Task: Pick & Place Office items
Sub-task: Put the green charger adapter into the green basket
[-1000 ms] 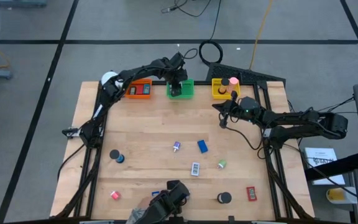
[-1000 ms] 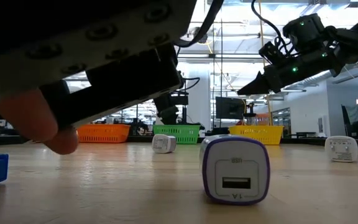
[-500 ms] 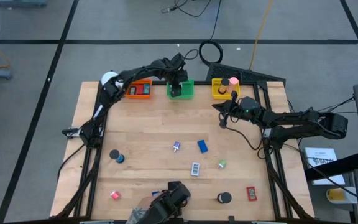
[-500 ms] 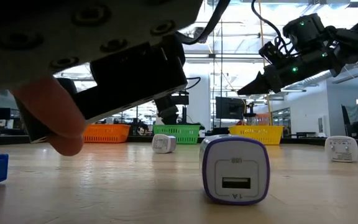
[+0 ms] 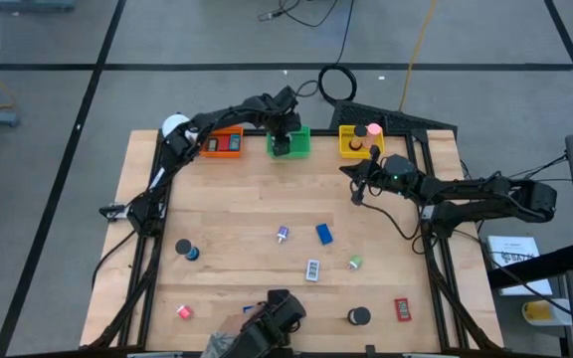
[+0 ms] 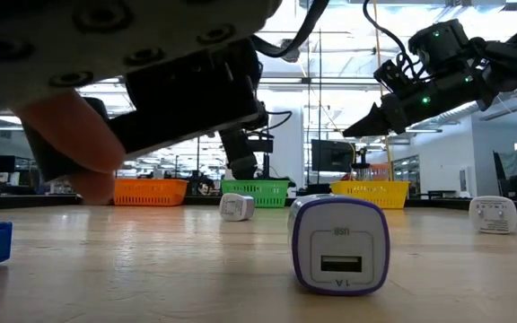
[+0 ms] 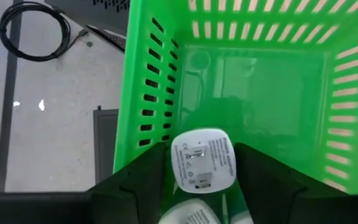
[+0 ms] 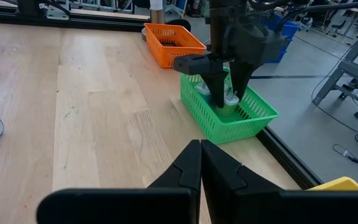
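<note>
We find the left gripper (image 7: pixel 197 171) down inside the green tray (image 7: pixel 278 81), its fingers apart with a white charger (image 7: pixel 202 160) between them. We cannot tell whether the pads touch it. A second white piece (image 7: pixel 194 216) lies just beneath, already on the tray floor. In our judgement the step in hand is the release of this charger into the green tray.

The right gripper (image 8: pixel 199 163) hovers over the table (image 5: pixel 237 214) near the yellow tray (image 5: pixel 352 141), fingers pressed together and holding nothing. The orange tray (image 5: pixel 223 143) stands just beside the green one and holds a red piece.

Well away from the green tray, towards the table's near half, items not yet sorted lie apart: a purple-edged charger (image 6: pixel 339 243), a blue block (image 5: pixel 324 234), a white block (image 5: pixel 312 268), a small green piece (image 5: pixel 355 263), two black rolls (image 5: pixel 184 249), a red block (image 5: pixel 402 309) and a pink piece (image 5: pixel 183 311).

To do this step well, we advise opening fully before lifting, then rising straight up, so that neither finger catches the slotted wall or drags the charger back out
</note>
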Robot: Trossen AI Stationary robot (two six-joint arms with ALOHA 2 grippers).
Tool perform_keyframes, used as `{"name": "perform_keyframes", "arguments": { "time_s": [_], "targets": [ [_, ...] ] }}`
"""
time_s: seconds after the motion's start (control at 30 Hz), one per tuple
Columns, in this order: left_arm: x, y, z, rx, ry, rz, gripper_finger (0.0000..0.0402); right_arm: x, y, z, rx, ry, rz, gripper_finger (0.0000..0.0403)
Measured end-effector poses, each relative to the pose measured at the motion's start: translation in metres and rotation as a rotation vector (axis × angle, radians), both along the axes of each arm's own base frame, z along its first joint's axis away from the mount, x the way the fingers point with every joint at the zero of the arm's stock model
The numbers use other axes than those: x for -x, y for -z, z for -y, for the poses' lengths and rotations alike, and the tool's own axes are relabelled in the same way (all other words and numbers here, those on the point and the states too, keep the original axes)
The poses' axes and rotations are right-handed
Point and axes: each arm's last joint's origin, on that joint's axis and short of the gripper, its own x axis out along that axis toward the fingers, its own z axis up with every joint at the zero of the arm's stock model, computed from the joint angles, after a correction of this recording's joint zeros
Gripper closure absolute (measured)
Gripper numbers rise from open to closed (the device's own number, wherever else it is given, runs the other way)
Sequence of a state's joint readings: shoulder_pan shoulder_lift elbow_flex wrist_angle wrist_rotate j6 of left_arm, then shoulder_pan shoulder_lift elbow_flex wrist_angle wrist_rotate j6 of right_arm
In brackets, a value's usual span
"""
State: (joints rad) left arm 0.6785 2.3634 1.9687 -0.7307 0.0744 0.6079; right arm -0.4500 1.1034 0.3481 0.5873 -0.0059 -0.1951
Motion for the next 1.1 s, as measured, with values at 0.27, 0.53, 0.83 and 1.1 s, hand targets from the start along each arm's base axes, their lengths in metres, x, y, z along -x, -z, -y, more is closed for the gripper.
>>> {"name": "perform_keyframes", "arguments": {
  "time_s": [0.27, 0.53, 0.83, 1.1],
  "targets": [
    [0.002, 0.001, 0.002, -0.009, -0.019, -0.048, 0.0203, 0.000, 0.000, 0.000, 0.000, 0.000, 0.000, 0.0402],
    [0.001, -0.006, 0.003, -0.026, -0.033, -0.053, 0.0197, 0.000, 0.000, 0.000, 0.000, 0.000, 0.000, 0.0402],
    [-0.003, -0.024, 0.000, -0.047, -0.049, -0.026, 0.0197, 0.000, 0.000, 0.000, 0.000, -0.002, 0.000, 0.0402],
    [0.000, -0.027, 0.003, -0.014, -0.043, -0.056, 0.0197, 0.000, 0.000, 0.000, -0.001, -0.004, 0.000, 0.0402]
  ]
}}
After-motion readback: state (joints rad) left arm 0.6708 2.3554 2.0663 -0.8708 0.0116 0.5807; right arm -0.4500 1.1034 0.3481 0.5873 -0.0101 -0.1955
